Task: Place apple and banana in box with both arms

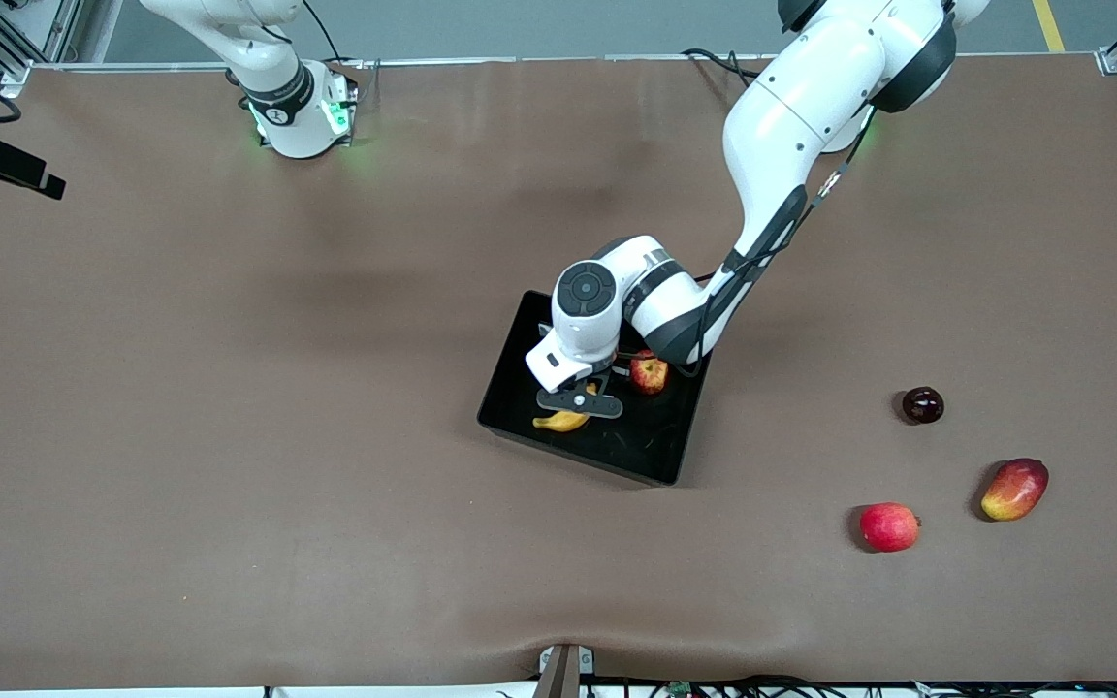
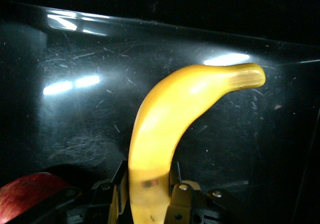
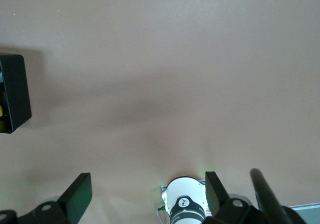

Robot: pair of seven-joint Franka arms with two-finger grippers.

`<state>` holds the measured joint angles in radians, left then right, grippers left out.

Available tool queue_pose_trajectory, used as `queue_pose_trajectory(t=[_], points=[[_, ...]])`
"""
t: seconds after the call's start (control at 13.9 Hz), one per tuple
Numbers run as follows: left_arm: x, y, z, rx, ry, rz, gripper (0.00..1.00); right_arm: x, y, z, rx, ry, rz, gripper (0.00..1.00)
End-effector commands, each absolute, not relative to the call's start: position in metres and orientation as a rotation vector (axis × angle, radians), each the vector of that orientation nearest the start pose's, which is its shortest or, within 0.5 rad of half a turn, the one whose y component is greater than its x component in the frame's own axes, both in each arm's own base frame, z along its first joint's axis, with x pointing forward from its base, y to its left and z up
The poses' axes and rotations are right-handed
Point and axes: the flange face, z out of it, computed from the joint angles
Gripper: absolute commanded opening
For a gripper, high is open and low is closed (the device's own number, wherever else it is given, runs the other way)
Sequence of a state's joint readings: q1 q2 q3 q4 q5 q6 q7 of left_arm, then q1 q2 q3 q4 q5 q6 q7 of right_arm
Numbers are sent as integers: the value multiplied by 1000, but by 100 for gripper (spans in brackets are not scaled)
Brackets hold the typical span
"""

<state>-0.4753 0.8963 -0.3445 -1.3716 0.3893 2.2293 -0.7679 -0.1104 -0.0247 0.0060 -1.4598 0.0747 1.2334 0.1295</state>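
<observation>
Yellow banana [image 2: 165,129] clamped in left end effector [image 1: 580,400] over box [image 1: 655,446]; right end effector [image 3: 145,196] spread, waiting.

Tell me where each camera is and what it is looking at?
Front view: high up across the table, facing both arms; the left gripper is in the box with the banana, beside the apple.
Left wrist view: on the left arm, looking down at the banana between its fingers.
Right wrist view: on the waiting right arm, high over bare table; its open gripper and base show.
Shared: all three show the box.
</observation>
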Motion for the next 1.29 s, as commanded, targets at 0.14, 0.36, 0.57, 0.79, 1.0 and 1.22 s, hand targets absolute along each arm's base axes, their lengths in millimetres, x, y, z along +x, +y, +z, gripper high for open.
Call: queue_pose_trajectory(t=[0.14,0.36,0.57,0.79,1.0,1.22], points=[[561,-492,236,-3125,246,-181,100,500,-52,664,-3018,339,305,100],[576,-473,304,-3110,198,-233,100,500,-52,664,-3017,341,308,100],[603,-421,393,-3098,129,-319,100,500,-52,664,-3017,339,308,100],[617,-356,459,-3114,-54,-268,100,500,-52,664,-3017,341,305,100],[623,-296,506,-3061,-178,-251,100,500,-52,665,-3018,339,303,100],[625,-239,543,-3032,-114,-228,100,500,-52,665,-3018,339,303,100]])
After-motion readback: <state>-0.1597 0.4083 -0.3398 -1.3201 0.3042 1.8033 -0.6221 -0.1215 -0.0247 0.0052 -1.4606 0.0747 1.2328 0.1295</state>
